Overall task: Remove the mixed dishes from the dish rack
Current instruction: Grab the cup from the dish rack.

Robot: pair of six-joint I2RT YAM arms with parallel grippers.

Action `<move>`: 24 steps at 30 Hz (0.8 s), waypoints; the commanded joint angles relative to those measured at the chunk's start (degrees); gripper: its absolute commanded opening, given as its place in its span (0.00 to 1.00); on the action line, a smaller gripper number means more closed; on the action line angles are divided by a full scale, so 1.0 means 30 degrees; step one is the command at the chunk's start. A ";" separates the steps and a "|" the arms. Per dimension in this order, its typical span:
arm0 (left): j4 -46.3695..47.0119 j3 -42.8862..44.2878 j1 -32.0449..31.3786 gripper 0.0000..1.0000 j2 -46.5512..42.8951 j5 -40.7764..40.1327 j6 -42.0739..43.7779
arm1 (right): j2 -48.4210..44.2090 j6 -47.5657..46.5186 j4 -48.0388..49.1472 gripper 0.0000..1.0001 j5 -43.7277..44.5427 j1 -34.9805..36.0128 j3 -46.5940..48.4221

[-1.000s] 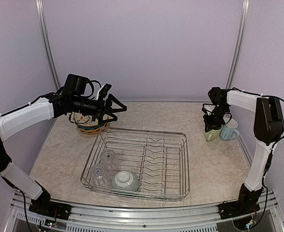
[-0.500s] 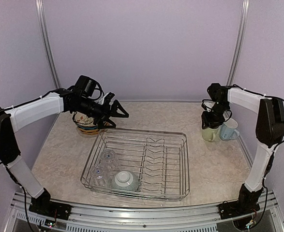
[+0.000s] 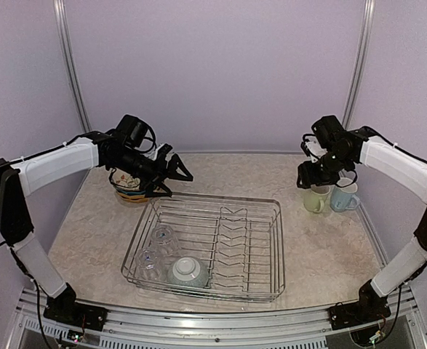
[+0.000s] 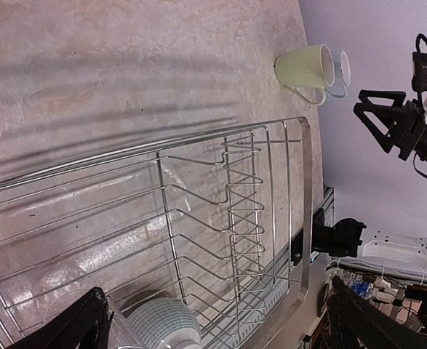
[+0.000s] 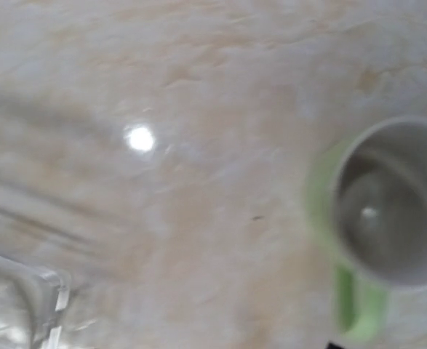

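Note:
The dish rack (image 3: pixel 275 251) lies mid-table and holds two clear glasses (image 3: pixel 161 237) and an upturned pale grey-green bowl (image 3: pixel 186 271) at its near left. A stack of plates (image 3: pixel 129 190) sits behind its far left corner. My left gripper (image 3: pixel 180 182) is open and empty above that corner; its wrist view shows the rack (image 4: pixel 300 189) and the bowl (image 4: pixel 162 323). The pale green mug (image 3: pixel 315 201) and light blue mug (image 3: pixel 344 196) stand on the table at far right. My right gripper (image 3: pixel 309 180) is open, just above and left of the green mug (image 5: pixel 388 211).
The rack's right half holds only upright wire prongs (image 3: pixel 231 236). A metal rail (image 3: pixel 198 323) runs along the table's near edge. Purple walls close in the back and both sides. The right wrist view is blurred.
My right gripper has let go of the green mug and risen up and to the left of it. My left arm has stretched slightly toward the rack.

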 commanded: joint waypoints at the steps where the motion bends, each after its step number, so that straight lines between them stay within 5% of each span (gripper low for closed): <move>1: -0.0759 0.0565 -0.0353 0.99 0.0324 -0.0423 0.0398 | -0.2225 0.1881 0.1777 0.64 0.0525 0.0921 -0.2048; 10: -0.2615 0.1613 -0.1461 0.99 0.0812 -0.3326 0.1627 | -0.6083 0.3611 0.3948 0.66 0.0457 0.1192 -0.5254; 17: -0.4642 0.2881 -0.2571 0.99 0.1460 -0.5273 0.1348 | -0.9691 0.4039 0.5585 0.79 0.0184 0.1178 -0.7659; 24: -0.6899 0.2579 -0.3401 0.99 0.1058 -0.8214 -0.0051 | -1.0238 0.3922 0.5621 0.83 0.0358 0.1146 -0.8158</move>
